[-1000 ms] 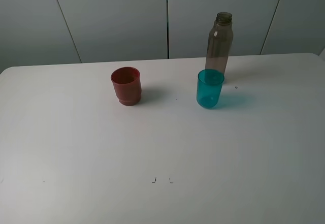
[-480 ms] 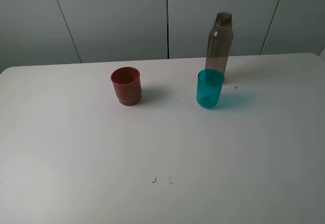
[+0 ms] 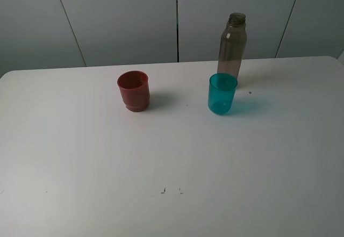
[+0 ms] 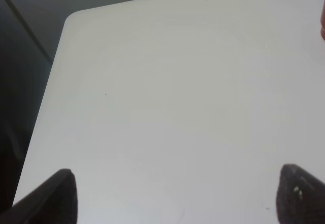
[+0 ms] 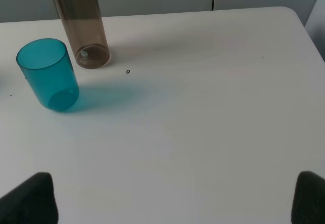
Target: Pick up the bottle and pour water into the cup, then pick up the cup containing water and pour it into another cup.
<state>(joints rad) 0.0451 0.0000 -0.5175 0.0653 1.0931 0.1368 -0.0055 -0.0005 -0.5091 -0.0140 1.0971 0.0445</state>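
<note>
I see the bottle standing upright at the far right of the white tabletop, long axis vertical, open threaded neck pointing straight up. Just in front of it and slightly left, the teal cup stands upright, mouth up, overlapping the bottle's base from the high camera; I cannot tell from there whether they touch. Well apart to the left, the red cup also sits upright, mouth up, its ridged lower part on the tabletop.

From the high camera neither arm shows at all. The right wrist camera gives me what that view hides: the bottle's round base planted flat, a narrow gap between it and the teal cup, the cup's blue-tinted shadow and a tiny dark speck on the tabletop near the bottle. It cuts off the bottle's neck, though.

My right gripper has its fingers spread as wide as they go, two dark tips at the frame's corners, holding nothing, hanging over bare tabletop well short of the cup.

The left gripper looks the same: fingers wide apart, empty, above the tabletop near its left edge, with only a sliver of red at that picture's border.
</note>
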